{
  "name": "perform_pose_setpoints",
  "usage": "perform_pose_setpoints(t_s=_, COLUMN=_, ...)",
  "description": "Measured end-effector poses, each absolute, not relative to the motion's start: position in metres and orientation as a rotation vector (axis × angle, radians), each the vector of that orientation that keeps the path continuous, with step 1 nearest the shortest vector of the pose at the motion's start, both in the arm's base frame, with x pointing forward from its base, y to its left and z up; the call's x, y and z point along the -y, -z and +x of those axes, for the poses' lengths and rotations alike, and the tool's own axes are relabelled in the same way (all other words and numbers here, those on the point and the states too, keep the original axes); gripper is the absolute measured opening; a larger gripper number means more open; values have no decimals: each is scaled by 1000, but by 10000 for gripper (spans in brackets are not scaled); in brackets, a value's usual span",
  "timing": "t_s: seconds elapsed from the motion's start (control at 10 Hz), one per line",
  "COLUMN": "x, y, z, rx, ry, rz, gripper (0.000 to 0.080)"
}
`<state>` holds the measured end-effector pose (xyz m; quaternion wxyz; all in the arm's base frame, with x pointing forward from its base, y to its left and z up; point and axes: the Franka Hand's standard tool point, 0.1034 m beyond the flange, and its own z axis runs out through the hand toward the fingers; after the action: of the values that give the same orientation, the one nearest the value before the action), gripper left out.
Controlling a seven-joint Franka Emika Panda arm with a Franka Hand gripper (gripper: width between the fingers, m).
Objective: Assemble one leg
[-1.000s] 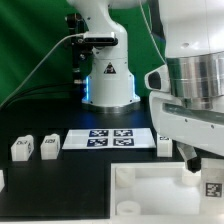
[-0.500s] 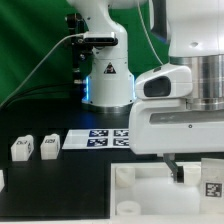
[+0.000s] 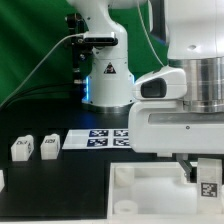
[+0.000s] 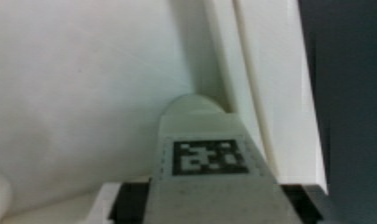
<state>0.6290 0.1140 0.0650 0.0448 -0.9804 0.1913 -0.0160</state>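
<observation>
My gripper (image 3: 205, 183) is shut on a leg (image 3: 208, 185), a small white block with a black-and-white tag, at the exterior view's right. It holds the leg standing in the near right corner of the large white square piece (image 3: 140, 196). In the wrist view the leg (image 4: 206, 150) stands between the two dark fingers (image 4: 135, 201) of the gripper (image 4: 208, 207), with its tip next to the square piece's raised rim (image 4: 229, 60). Two more legs (image 3: 20, 148) (image 3: 48, 146) stand on the table at the exterior view's left.
The marker board (image 3: 100, 138) lies behind the square piece, partly hidden by my arm. Another small white part (image 3: 2, 180) shows at the exterior view's left edge. The robot base (image 3: 107, 75) stands at the back.
My arm's wrist has swung toward the exterior view's left and now covers the marker board's right end and a leg that stood there. The held leg has shifted only slightly.
</observation>
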Motion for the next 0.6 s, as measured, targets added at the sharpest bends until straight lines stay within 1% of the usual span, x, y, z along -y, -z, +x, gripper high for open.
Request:
perform_pose_setpoints(t_s=0.2, x=-115, y=-65, z=629, rx=-883, ry=35, rz=-2918, gripper=289)
perform_pose_setpoints(t_s=0.6, x=-119, y=-66, z=631, rx=-1807, ry=-12, rz=-2427, gripper=289)
